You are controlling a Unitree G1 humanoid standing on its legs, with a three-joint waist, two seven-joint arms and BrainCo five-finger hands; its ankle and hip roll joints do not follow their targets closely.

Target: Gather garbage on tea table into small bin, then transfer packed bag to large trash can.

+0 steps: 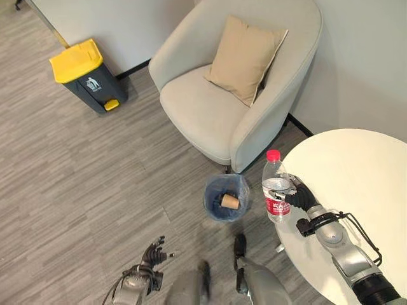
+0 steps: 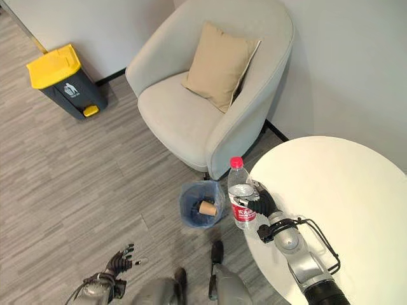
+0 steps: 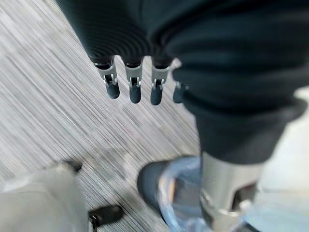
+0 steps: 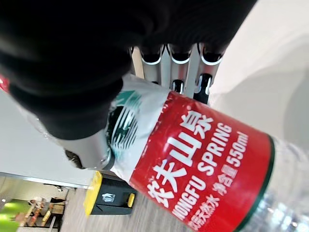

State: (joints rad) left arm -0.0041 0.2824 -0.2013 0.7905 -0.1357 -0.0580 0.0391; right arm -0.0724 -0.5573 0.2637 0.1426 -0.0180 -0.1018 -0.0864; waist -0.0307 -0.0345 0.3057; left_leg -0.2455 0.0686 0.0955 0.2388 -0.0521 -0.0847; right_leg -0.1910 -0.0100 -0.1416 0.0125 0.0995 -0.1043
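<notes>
Gripping the water bottle (image 1: 276,187), the right hand (image 1: 299,196) holds it upright.

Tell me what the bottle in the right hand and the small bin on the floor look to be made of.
Bottle: clear thin plastic, glossy, see-through above a red printed film label, red plastic cap. Right hand is curled round it. Small bin: wall material unclear; lined with a translucent blue plastic bag, judging by its crinkled sheen.
</notes>
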